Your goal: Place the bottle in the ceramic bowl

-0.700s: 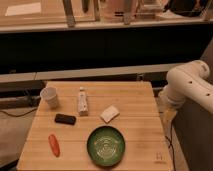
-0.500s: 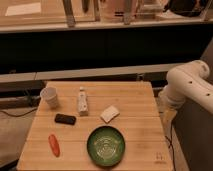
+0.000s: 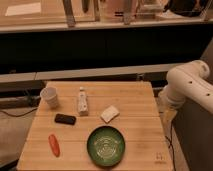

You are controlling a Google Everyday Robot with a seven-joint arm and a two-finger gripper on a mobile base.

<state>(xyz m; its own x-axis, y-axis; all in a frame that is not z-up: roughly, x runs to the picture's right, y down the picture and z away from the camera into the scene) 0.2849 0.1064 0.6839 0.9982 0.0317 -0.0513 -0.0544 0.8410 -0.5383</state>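
A small pale bottle (image 3: 82, 101) lies on its side on the wooden table (image 3: 140, 105), left of the middle. The green ceramic bowl (image 3: 106, 145) sits near the table's front edge, below and to the right of the bottle, with nothing in it. Only my white arm (image 3: 187, 87) shows, at the right edge of the view beside the table. The gripper itself is out of view.
A white cup (image 3: 49, 96) stands at the table's left, near the bottle. A black flat object (image 3: 65, 119) and an orange-red object (image 3: 53, 144) lie at the front left. A white sponge-like block (image 3: 110, 113) lies between bottle and bowl. A dark counter stands behind.
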